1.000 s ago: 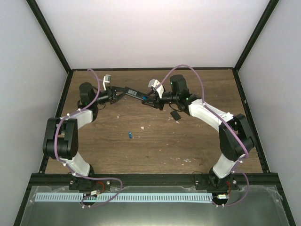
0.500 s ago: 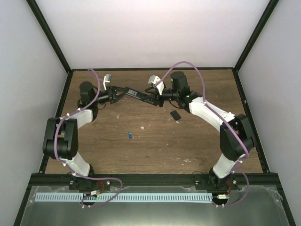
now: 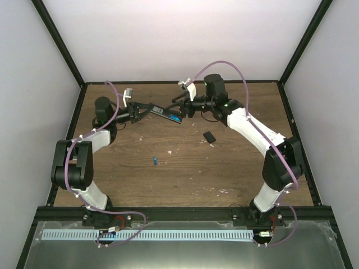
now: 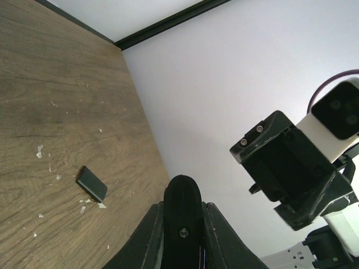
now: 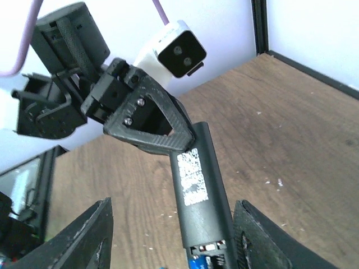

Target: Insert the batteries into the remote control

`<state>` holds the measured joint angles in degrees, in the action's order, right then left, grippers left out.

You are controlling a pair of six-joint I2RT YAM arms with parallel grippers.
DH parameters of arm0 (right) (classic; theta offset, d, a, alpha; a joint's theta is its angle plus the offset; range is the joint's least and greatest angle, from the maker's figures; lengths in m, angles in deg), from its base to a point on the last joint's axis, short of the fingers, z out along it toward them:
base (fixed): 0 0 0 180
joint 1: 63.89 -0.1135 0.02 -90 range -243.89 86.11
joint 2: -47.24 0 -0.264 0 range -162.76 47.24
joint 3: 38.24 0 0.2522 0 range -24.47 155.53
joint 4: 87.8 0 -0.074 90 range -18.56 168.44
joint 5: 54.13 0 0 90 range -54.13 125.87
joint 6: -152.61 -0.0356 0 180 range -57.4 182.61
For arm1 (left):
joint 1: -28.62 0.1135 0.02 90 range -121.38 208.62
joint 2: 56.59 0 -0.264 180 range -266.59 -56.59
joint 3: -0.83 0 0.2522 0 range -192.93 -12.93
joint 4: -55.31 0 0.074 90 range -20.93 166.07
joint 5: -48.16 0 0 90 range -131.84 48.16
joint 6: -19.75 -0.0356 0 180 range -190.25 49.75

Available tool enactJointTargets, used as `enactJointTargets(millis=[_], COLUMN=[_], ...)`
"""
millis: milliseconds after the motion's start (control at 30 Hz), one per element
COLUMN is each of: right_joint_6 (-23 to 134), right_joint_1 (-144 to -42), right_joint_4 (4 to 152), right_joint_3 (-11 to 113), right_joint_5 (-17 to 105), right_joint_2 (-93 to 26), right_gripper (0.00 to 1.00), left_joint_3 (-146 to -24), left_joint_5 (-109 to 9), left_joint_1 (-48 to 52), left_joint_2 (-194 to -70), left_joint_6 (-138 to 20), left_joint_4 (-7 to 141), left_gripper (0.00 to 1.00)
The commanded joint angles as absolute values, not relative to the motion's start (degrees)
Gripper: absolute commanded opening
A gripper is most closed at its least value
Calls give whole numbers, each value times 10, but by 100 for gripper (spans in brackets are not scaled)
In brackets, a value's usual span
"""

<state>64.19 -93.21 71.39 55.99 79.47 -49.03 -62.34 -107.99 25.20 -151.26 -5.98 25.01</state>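
— Remote control [image 3: 160,112], where is it?

— Held off the desk [image 3: 235,168], one end clamped in the shut jaws of the left gripper [image 3: 136,112]. Its long axis runs straight out from them into the right gripper [image 5: 173,204]. Those jaws stand open either side of the far end and touch nothing. A blue battery [image 3: 177,118] shows in that end.

— And the second one?

— The loose battery [image 3: 154,161] lies on the desk, well apart from both sets of jaws, toward the arm bases. I judge only the right jaws are free to fetch it.

— Anything unclear?

— Its axis is too small to read. The right wrist view cuts off the compartment, so I cannot tell how well the first battery is seated. The cover [image 3: 209,137] lies near the right jaws.
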Motion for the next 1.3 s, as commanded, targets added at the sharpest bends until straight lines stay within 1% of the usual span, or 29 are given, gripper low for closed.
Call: enactJointTargets(millis=[0, 233, 333, 500, 733, 1133, 1267], right_joint_6=[561, 527, 503, 454, 416, 410, 412], right_joint_1=[-928, -919, -915, -900, -899, -898, -899], right_joint_4=[614, 439, 397, 376, 372, 360, 351], right_joint_3=[620, 729, 751, 759, 769, 784, 784], right_joint_5=[821, 792, 763, 773, 833, 884, 892], right_joint_2=[-517, -573, -582, -592, -614, -630, -635], right_gripper=[51, 55, 55, 55, 55, 55, 54], left_joint_3=[-637, -635, -633, -630, -630, -634, -634], left_joint_5=[-1092, -1094, -1094, -1095, -1095, -1092, -1091], left_joint_1=[250, 250, 250, 250, 250, 250, 250], left_joint_2=[-1507, -1505, -1505, -1504, -1503, -1504, -1502], left_joint_6=[-69, -60, -50, -43, -43, -49, -54], left_joint_4=[230, 217, 204, 194, 192, 197, 202], left_gripper=[0, 0, 0, 0, 0, 0, 0])
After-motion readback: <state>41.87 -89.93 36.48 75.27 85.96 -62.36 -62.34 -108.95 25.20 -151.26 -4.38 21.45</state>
